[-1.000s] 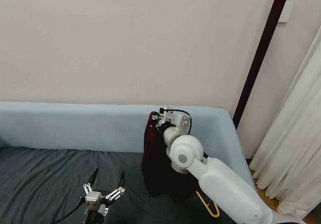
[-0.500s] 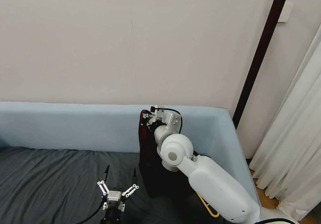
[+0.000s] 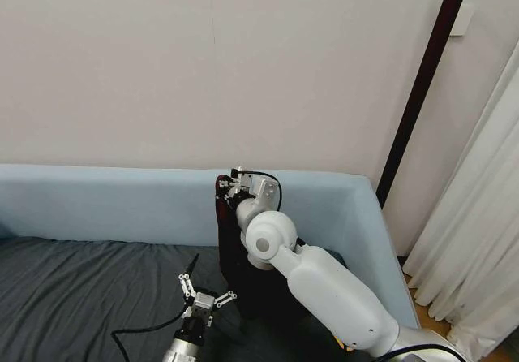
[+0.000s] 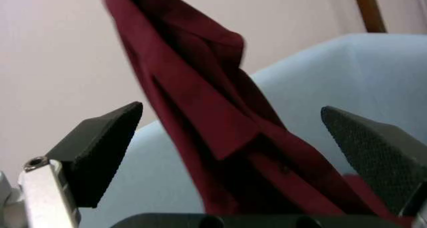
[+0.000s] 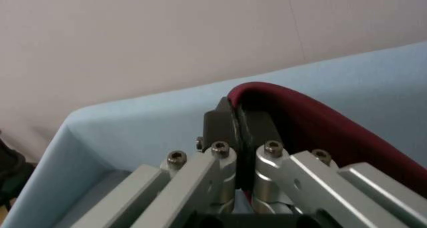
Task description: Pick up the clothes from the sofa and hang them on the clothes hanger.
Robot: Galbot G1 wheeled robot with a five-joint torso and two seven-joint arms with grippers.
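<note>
Right gripper (image 5: 237,125) holding a dark red shirt (image 3: 230,248) aloft.
Its fingers are clamped on the shirt's top fold. The cloth hangs straight below them, in front of the light blue sofa backrest (image 3: 122,208). The left gripper (image 3: 209,285), fingers spread and empty, sits lower, facing the shirt just ahead of it.

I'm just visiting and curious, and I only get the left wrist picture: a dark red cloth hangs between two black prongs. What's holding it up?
Observer: The right tool is shut on the top edge of the cloth, up by the rim of the sofa back.
Visitor: And those prongs?
Observer: They belong to the left tool, open, low over the dark seat cover, facing the cloth's lower part.
Visitor: Where would it get hung?
Observer: A dark pole, likely the rack, stands past the sofa's right end, beside a white curtain.
</note>
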